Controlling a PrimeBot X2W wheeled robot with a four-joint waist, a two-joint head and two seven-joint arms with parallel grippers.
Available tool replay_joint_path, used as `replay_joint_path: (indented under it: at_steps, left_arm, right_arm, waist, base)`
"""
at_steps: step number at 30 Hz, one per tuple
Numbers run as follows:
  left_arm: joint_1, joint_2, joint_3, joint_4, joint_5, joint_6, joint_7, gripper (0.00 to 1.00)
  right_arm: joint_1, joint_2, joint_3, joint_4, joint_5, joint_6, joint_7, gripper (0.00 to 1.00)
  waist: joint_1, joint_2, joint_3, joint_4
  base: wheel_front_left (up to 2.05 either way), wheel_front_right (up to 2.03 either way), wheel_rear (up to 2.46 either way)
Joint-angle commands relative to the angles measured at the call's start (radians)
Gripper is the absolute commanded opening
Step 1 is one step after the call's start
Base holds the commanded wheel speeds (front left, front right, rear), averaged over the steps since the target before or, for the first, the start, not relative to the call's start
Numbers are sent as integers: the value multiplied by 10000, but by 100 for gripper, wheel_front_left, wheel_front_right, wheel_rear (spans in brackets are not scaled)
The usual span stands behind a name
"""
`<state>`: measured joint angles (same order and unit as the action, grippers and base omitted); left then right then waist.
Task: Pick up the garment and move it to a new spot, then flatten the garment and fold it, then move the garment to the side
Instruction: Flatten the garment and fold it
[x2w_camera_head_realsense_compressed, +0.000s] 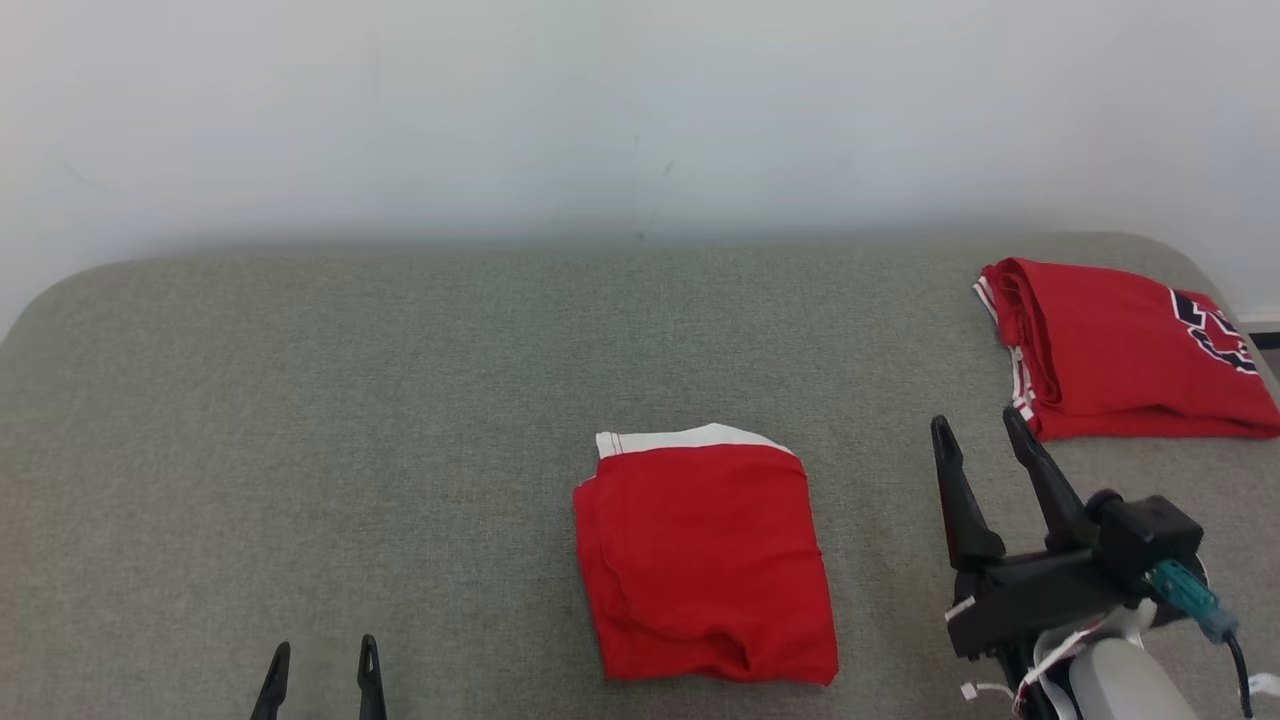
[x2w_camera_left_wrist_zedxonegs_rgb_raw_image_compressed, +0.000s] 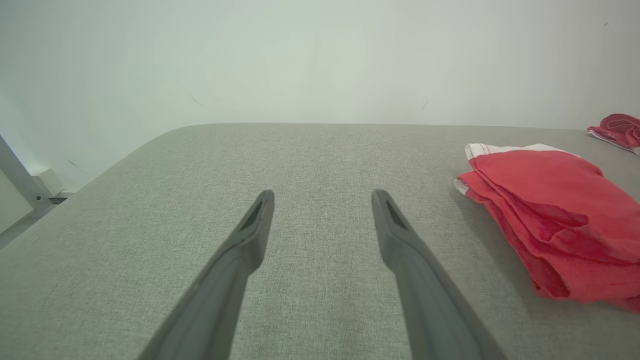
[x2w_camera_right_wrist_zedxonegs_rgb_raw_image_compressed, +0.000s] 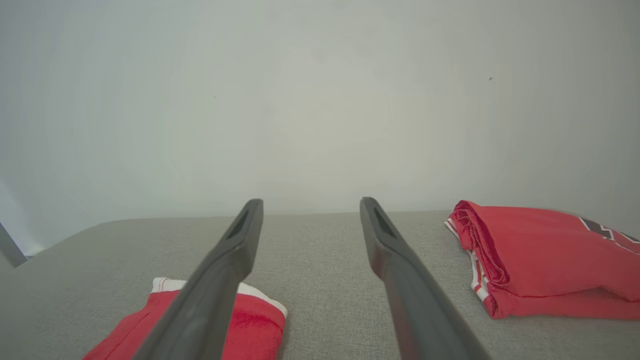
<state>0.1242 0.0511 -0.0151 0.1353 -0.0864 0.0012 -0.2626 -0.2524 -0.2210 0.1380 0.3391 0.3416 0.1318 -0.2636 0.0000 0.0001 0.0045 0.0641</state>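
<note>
A folded red garment (x2w_camera_head_realsense_compressed: 705, 560) with a white band along its far edge lies flat on the grey padded surface (x2w_camera_head_realsense_compressed: 400, 420), near the front centre. In the left wrist view this garment (x2w_camera_left_wrist_zedxonegs_rgb_raw_image_compressed: 555, 225) is at the right, and in the right wrist view the garment (x2w_camera_right_wrist_zedxonegs_rgb_raw_image_compressed: 250, 325) is at the lower left, partly behind a finger. My right gripper (x2w_camera_head_realsense_compressed: 976, 420) hangs open and empty to the garment's right, fingers pointing away from me. My left gripper (x2w_camera_head_realsense_compressed: 324, 646) is open and empty at the front left, well clear of the cloth. Both wrist views show spread fingers, the left gripper (x2w_camera_left_wrist_zedxonegs_rgb_raw_image_compressed: 322, 192) and the right gripper (x2w_camera_right_wrist_zedxonegs_rgb_raw_image_compressed: 311, 200), with nothing between them.
A second folded red garment (x2w_camera_head_realsense_compressed: 1120, 350) with a dark emblem and white-striped trim lies at the back right corner, just beyond my right gripper, and appears as the second garment (x2w_camera_right_wrist_zedxonegs_rgb_raw_image_compressed: 545, 260) in the right wrist view. A pale wall (x2w_camera_head_realsense_compressed: 640, 120) runs behind the surface.
</note>
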Motion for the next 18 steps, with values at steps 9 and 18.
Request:
replay_joint_path:
  at_steps: [9,18]
  left_arm:
    - [145,-12,159,-145,200,122,-28,100]
    - [165,-9,371,-269,164,232,-28,100]
  right_arm:
    - [1706,1064,-1224,-1090,-899,-30,1,100]
    - [2740,1602,-1148,-1763,-1925,-30,2,100]
  waist:
    - [0,-1,-43,-612]
    - [0,-1,-38,-902]
  base:
    - [0,0,0]
    - [0,0,0]
